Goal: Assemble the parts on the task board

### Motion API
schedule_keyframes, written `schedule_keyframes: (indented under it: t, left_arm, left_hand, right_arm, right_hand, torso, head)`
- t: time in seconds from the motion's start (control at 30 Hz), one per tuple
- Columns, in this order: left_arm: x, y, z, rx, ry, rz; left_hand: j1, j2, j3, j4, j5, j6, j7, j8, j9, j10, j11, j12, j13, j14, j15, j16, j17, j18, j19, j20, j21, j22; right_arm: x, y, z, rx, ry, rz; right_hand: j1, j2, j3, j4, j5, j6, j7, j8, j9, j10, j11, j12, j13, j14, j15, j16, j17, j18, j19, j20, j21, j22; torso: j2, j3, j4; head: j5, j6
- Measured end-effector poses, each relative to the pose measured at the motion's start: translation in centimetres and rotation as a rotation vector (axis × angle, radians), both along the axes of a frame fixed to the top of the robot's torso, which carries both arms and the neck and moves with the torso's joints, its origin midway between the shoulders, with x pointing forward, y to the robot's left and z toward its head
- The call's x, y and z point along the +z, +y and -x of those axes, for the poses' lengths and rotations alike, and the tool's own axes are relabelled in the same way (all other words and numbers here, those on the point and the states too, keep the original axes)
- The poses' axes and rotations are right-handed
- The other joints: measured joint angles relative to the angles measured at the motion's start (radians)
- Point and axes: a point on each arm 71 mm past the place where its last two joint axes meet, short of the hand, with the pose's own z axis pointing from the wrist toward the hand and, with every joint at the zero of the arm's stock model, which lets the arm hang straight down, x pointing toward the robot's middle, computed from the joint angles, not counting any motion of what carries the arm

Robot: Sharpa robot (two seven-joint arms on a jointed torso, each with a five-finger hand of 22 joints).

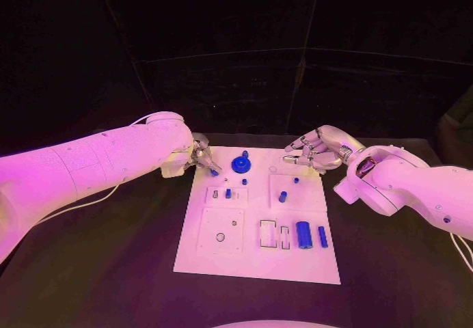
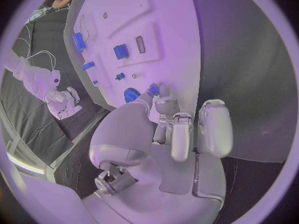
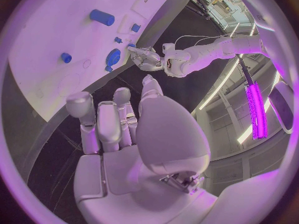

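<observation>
The task board [image 1: 258, 256], a white plate, is laid lengthwise at the middle of the black table [image 1: 98, 273]. Nearest on the board, a large blue cylinder [image 1: 305, 234] is seen lying toward the right side, with a slimmer blue bar [image 1: 322, 236] just beside it on the right. To their left, rectangular outlined recesses [image 1: 268, 233] are marked, and further left a square panel [image 1: 222, 231] bearing a small ring. Farther along, a short blue peg [image 1: 283, 197] is seated on the right-hand block, and one blue peg is placed on the left-hand block. Near the far edge, a blue gear [image 1: 240, 165] is shown.

At the board's far left corner, the left hand [image 1: 200, 159] is lowered, its fingertips drawn together on a small blue part [image 2: 153, 88] just beside the gear; the part appears pinched. At the far right corner, the right hand [image 1: 314, 152] is held well above the board's edge, its fingers [image 3: 98, 122] loosely curled and parted, with nothing held in them.
</observation>
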Motion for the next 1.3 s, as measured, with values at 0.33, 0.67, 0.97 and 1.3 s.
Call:
schedule_keyframes:
  t: [0.33, 0.67, 0.97, 1.3]
  left_arm:
    - [0.1, 0.2, 0.3, 0.015, -0.011, 0.028]
    - [0.3, 0.5, 0.8, 0.028, -0.038, 0.066]
    - [0.5, 1.0, 1.9, 0.018, -0.053, 0.098]
    - [0.4, 1.3, 4.0, -0.007, -0.051, 0.130]
  left_hand:
    - [0.081, 0.010, 0.065, -0.071, -0.014, -0.011, -0.014, 0.012, 0.016, 0.004, -0.011, 0.000, 0.000, 0.003, -0.011, 0.000, 0.000, 0.000, 0.000, -0.007, 0.000, 0.006]
    - [0.101, 0.002, 0.060, -0.077, -0.018, -0.013, -0.012, 0.017, 0.022, 0.004, -0.010, 0.000, -0.001, 0.003, -0.011, 0.000, 0.000, 0.000, 0.000, -0.014, 0.004, 0.008]
    - [0.112, -0.008, 0.055, -0.082, -0.019, -0.013, -0.012, 0.017, 0.024, 0.006, -0.012, 0.000, -0.002, 0.003, -0.011, 0.000, 0.000, 0.000, 0.000, -0.014, 0.004, 0.011]
    - [0.119, -0.016, 0.052, -0.085, -0.017, -0.009, -0.016, 0.016, 0.025, 0.013, -0.016, 0.000, 0.002, 0.003, -0.011, 0.000, 0.000, 0.000, 0.000, -0.014, 0.010, 0.018]
  right_arm:
    - [0.0, 0.0, 0.0, 0.000, 0.000, 0.000]
    - [0.0, -0.1, 0.0, -0.002, 0.000, 0.001]
    - [0.0, -0.2, 0.0, -0.003, 0.000, 0.001]
    - [0.0, -0.3, 0.0, -0.005, 0.000, 0.002]
  right_hand:
    - [0.000, 0.000, 0.000, 0.000, 0.000, 0.000, 0.000, 0.000, 0.000, 0.000, 0.000, 0.000, 0.000, 0.000, 0.000, 0.000, 0.000, 0.000, 0.000, 0.000, 0.000, 0.000]
    - [0.000, 0.000, 0.000, 0.000, 0.000, 0.000, 0.000, 0.000, 0.000, 0.000, 0.000, 0.000, 0.000, 0.000, 0.000, 0.000, 0.000, 0.000, 0.000, 0.000, 0.000, 0.000]
    - [-0.004, 0.004, 0.000, 0.000, 0.004, 0.000, 0.000, 0.004, 0.000, 0.000, 0.000, 0.004, 0.000, 0.000, 0.000, 0.000, 0.000, 0.000, 0.000, 0.000, 0.000, -0.001]
    - [-0.004, 0.004, 0.000, 0.000, 0.004, 0.000, 0.000, 0.004, 0.000, 0.000, 0.000, 0.004, 0.000, 0.000, 0.000, 0.000, 0.000, 0.000, 0.000, 0.000, 0.000, -0.001]
  torso:
    - [0.000, 0.0003, 0.0001]
    - [0.000, 0.0010, 0.0001]
    - [-0.001, 0.0013, 0.0001]
    - [-0.001, 0.0009, 0.0007]
  head:
    - [0.001, 0.001]
    - [0.002, 0.001]
    - [0.002, 0.001]
    - [0.007, -0.001]
